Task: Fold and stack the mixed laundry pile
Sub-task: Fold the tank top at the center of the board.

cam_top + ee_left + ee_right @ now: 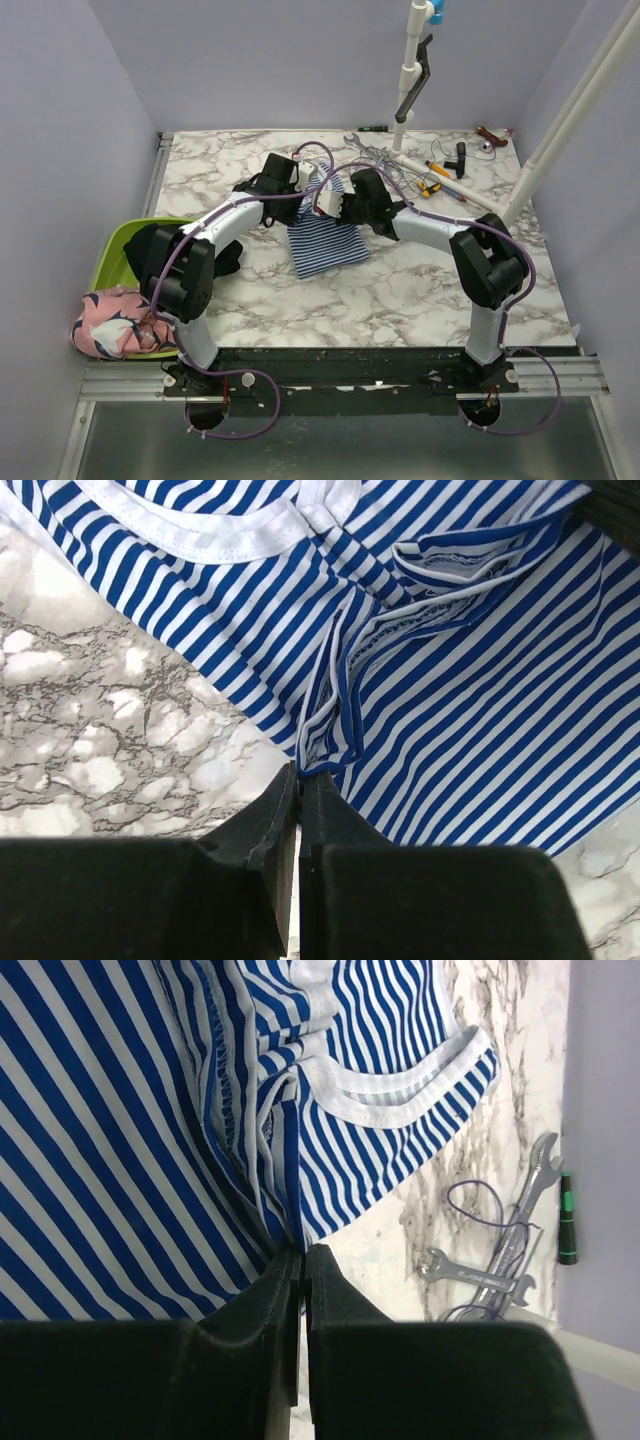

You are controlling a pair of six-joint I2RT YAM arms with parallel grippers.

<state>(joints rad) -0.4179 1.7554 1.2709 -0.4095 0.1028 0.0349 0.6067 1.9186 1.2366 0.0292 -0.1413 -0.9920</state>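
The navy-and-white striped garment [327, 240] lies on the marble table, its middle lifted between my two grippers. My left gripper [306, 186] is shut on a bunched hem of that garment [420, 680], the fold pinched right at its tips [300, 772]. From the other side, my right gripper [333, 203] is also shut on the striped cloth [120, 1140], holding a gathered edge at its fingertips [302, 1252]. The pink shark-print garment [108, 325] hangs over the near corner of the basin. A bit of black cloth [228, 258] shows beside the left arm, mostly hidden.
A lime green basin [112, 250] sits at the table's left edge. Wrenches [365, 148] [480, 1278], screwdrivers [440, 170] and other tools lie along the back right. A white pipe stand [410, 70] rises at the back, and another pipe slants at the right.
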